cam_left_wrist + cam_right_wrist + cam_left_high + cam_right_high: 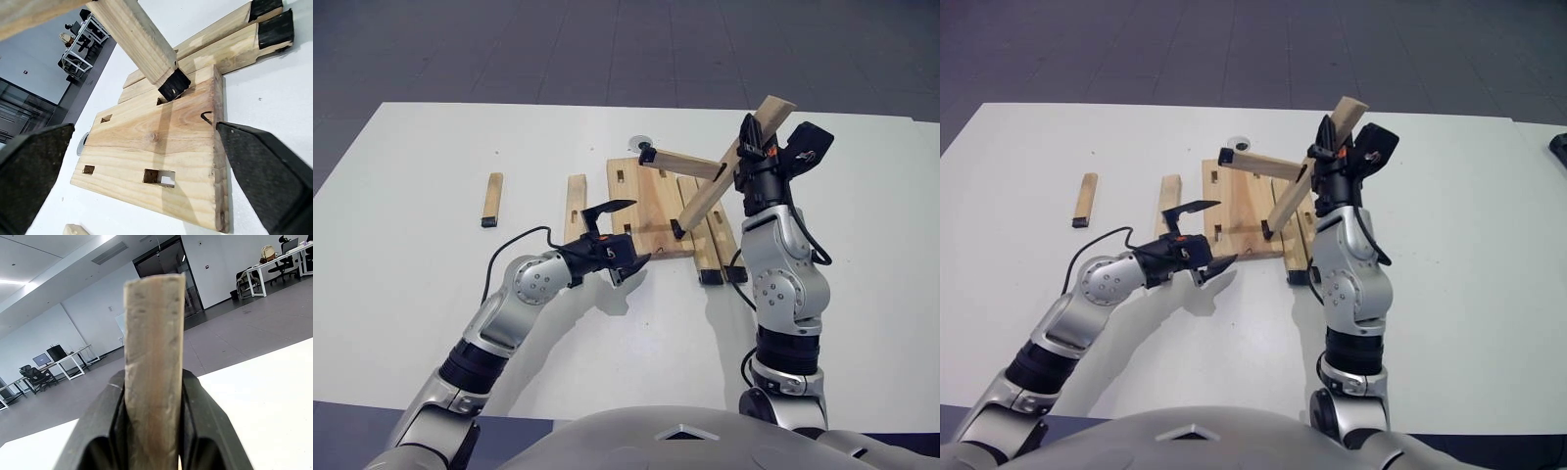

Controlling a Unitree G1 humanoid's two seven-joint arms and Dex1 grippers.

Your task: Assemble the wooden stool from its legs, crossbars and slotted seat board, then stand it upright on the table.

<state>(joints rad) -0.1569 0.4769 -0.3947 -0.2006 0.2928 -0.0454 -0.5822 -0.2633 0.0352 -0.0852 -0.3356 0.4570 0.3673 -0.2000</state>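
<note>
R tool [750, 149] clamped on the leg [707, 194] near its upper end. A crossbar [685, 163] sticks off the leg toward robot's left, clear of the tabletop [411, 245]. Key geom: the leg's long axis is tilted, running from the R tool down and toward the robot to its dark tip [173, 84]. The tip sits right at a slot [163, 101] in the seat board [156, 142], touching or just above; can't tell if seated. The board lies flat, below and left of the R tool. L tool [620, 237] is spread wide, empty, at the board's near edge, so the L arm is nearer the board and looks placed to brace it. My read: next move needs the leg brought closer to vertical over the slot, then pressed down; at this tilt it'd likely bind on the slot edge. Matls: pale bare softwood, visible grain + a knot, square-section leg, crisp rectangular slots, three more open. Two spare legs [715, 245] lie side by side against the board's right side, dark ends toward robot. Short pc [490, 200] is well left of the board, second pc [575, 201] just beside it. Tabletop is smooth white, prob low grip, so an unbraced board may slide.
</note>
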